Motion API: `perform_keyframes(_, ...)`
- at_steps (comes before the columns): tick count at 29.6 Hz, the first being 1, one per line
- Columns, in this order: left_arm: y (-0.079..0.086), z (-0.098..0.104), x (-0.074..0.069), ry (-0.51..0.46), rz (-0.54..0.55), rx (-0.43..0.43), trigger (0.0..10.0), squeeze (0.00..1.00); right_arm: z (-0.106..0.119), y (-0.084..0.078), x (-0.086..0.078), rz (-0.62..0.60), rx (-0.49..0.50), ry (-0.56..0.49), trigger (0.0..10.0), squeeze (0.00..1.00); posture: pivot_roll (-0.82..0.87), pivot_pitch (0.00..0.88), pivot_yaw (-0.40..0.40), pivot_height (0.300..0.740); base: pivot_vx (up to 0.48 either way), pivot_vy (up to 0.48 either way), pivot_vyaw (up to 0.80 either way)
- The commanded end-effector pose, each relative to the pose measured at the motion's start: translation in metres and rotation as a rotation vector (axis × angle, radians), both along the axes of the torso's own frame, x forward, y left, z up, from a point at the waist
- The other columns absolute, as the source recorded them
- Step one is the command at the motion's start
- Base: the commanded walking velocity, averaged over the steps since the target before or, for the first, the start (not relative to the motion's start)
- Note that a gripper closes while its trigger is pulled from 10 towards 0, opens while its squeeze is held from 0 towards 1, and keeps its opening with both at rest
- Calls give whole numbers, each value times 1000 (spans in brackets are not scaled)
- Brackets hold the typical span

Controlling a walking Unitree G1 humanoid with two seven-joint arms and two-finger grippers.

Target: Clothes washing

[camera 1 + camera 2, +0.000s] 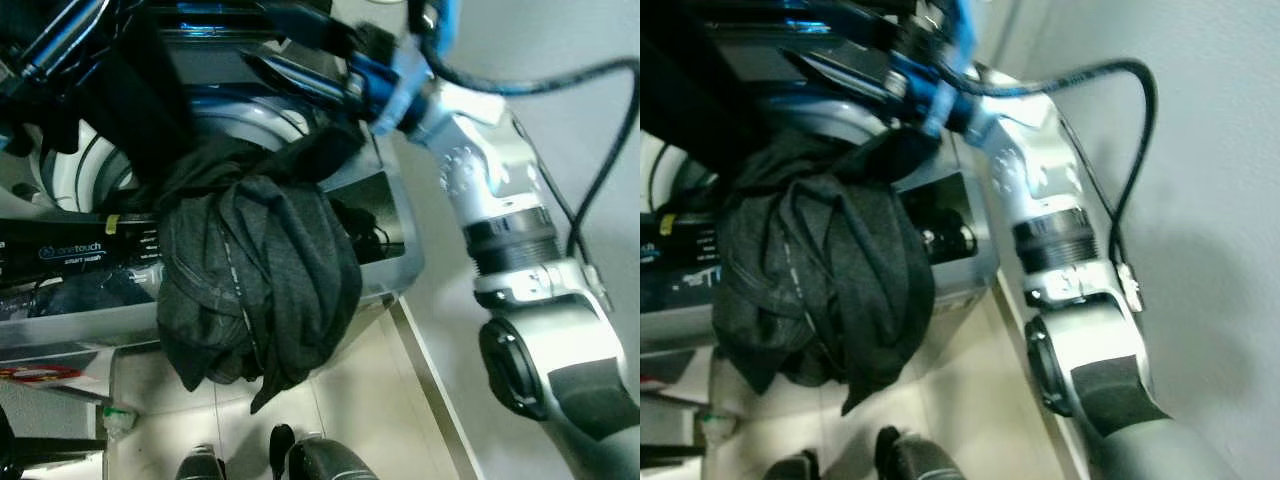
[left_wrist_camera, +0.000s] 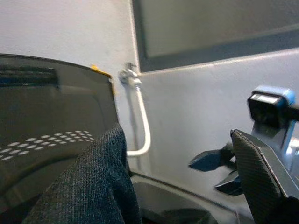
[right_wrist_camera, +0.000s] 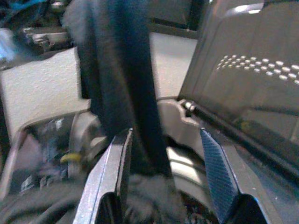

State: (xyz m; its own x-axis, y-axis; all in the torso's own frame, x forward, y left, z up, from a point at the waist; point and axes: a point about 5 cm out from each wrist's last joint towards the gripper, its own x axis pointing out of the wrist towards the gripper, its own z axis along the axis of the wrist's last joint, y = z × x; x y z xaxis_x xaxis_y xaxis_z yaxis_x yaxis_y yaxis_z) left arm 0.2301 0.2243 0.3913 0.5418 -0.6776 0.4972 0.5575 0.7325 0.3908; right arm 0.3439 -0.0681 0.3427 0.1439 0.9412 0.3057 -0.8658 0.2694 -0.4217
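Observation:
A dark grey garment (image 1: pixel 260 270) hangs in a bunch over the front rim of the top-loading washing machine (image 1: pixel 395 250), spilling down its outer face. One strip of the cloth (image 1: pixel 140 90) rises toward my left arm at the upper left. My left gripper (image 2: pixel 182 158) looks open, with grey fabric (image 2: pixel 93 186) draped over one finger and the other finger (image 2: pixel 257 172) bare. My right gripper (image 3: pixel 164 135) stands open above the drum, and the hanging dark strip (image 3: pixel 121 70) passes just beyond its fingers. The right arm (image 1: pixel 500 230) reaches in from the right.
The washer's dark lid (image 3: pixel 247 70) stands raised at the back. A tap (image 2: pixel 128 75) with a white hose (image 2: pixel 145 126) is on the wall behind. A grey wall (image 1: pixel 560 100) runs close on the right. Pale floor tiles (image 1: pixel 360 400) and my feet (image 1: pixel 320 460) lie below.

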Motion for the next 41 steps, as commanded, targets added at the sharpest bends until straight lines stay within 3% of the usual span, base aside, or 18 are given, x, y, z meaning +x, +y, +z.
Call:
perform_keyframes(1, 3, -7, 4, 28, 42, 52, 10000, 0, -5, -11, -5, -24, -33, -14, 10000, 0, 144, 116, -45, 740, 0, 0, 0)
perform_keyframes(3, 6, -15, 9, 60, 73, 80, 10000, 0, -12, -18, -10, -30, -52, -9, 10000, 0, 143, 119, -41, 740, 0, 0, 0)
perform_keyframes(7, 8, -35, 23, 130, 157, 156, 10000, 0, -38, -25, -38, 93, -143, 58, 10000, 0, 139, 128, -28, 740, 0, 0, 0)
perform_keyframes(9, 3, -33, 27, 130, 159, 158, 10000, 0, -58, -21, -50, 148, -245, 89, 10000, 0, 132, 133, -24, 740, 0, 0, 0)
perform_keyframes(12, -1, -29, 29, 119, 148, 152, 10000, 0, -70, -15, -55, 170, -311, 93, 10000, 0, 130, 137, -25, 740, 0, 0, 0)
perform_keyframes(16, -10, -31, 35, 118, 160, 163, 10000, 0, -76, 9, -52, 120, -281, 72, 10000, 0, 130, 139, -26, 740, 0, 0, 0)
perform_keyframes(19, -12, -35, 38, 120, 184, 173, 10000, 0, -74, 17, -50, 85, -244, 74, 10000, 0, 130, 139, -26, 740, 0, 0, 0)
perform_keyframes(24, -11, -31, 45, 105, 223, 148, 10000, 0, -84, 47, -59, 25, -229, 38, 10000, 0, 148, 144, -28, 740, 0, 0, 0)
perform_keyframes(27, -10, -29, 46, 99, 224, 145, 10000, 0, -91, 50, -61, 22, -252, 30, 10000, 0, 151, 145, -28, 740, 0, 0, 0)
perform_keyframes(30, -9, -23, 49, 79, 220, 131, 10000, 0, -115, 54, -73, 31, -329, 11, 10000, 0, 141, 144, -28, 740, 0, 0, 0)
perform_keyframes(32, -9, -23, 49, 79, 220, 131, 10000, 0, -115, 54, -73, 31, -329, 11, 10000, 0, 141, 144, -28, 740, 0, 0, 0)
perform_keyframes(35, -11, -23, 52, 72, 214, 120, 10000, 0, -125, 62, -65, -97, -364, -47, 10000, 0, 136, 143, -30, 740, 0, 0, 0)
perform_keyframes(40, -12, -23, 53, 70, 210, 115, 10000, 0, -129, 65, -62, -150, -382, -80, 10000, 0, 136, 143, -30, 740, 0, 0, 0)
perform_keyframes(41, -13, -23, 53, 68, 204, 110, 10000, 0, -134, 66, -57, -206, -397, -97, 10000, 0, 136, 143, -30, 740, 0, 0, 0)
